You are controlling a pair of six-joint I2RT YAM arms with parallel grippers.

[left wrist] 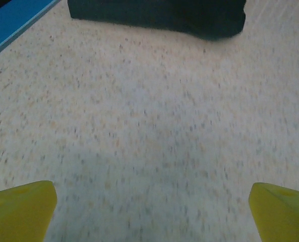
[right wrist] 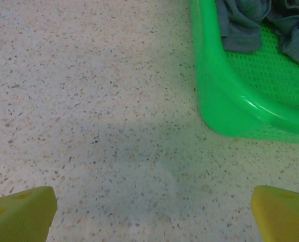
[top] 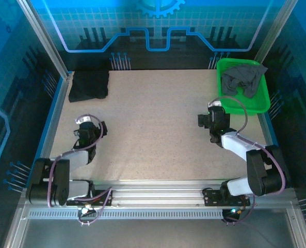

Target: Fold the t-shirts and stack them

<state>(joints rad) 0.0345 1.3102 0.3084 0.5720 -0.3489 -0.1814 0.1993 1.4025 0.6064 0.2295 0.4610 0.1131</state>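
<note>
We hold the left hand wide facing the black shirt, the right hand wide by the basket with the grey shirt

The top camera looks steeply down from above and behind the arm bases, taking in the whole speckled beige desk. The left wrist camera sits low and close over the desk, facing its far left corner and the black cloth t-shirt. The right wrist camera, equally low, faces the far right corner, with the bright green plastic mesh basket and the dark grey cloth t-shirt inside it. The top view shares both corners.
</note>
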